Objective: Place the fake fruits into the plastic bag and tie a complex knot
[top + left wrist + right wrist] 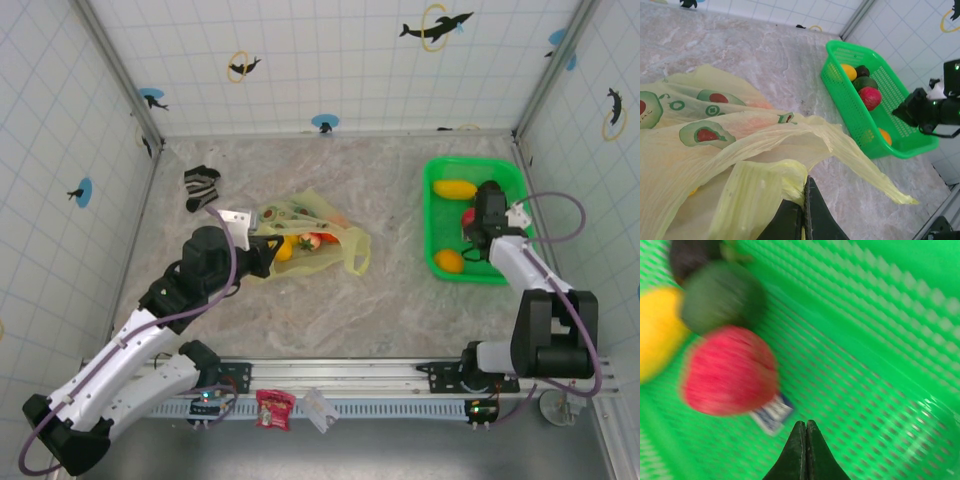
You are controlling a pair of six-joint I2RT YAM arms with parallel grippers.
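Bag lies mid-table, thin and floppy. L gripper is pinched shut on its rim. R gripper is closed, empty, over tub w/ fruits. Fruits prob. light, hard, slick; best gripped across middle.

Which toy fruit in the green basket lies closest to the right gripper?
The red fruit, just ahead of the shut right gripper; the yellow fruit, dark green fruit, dark brown fruit and orange fruit lie farther off.
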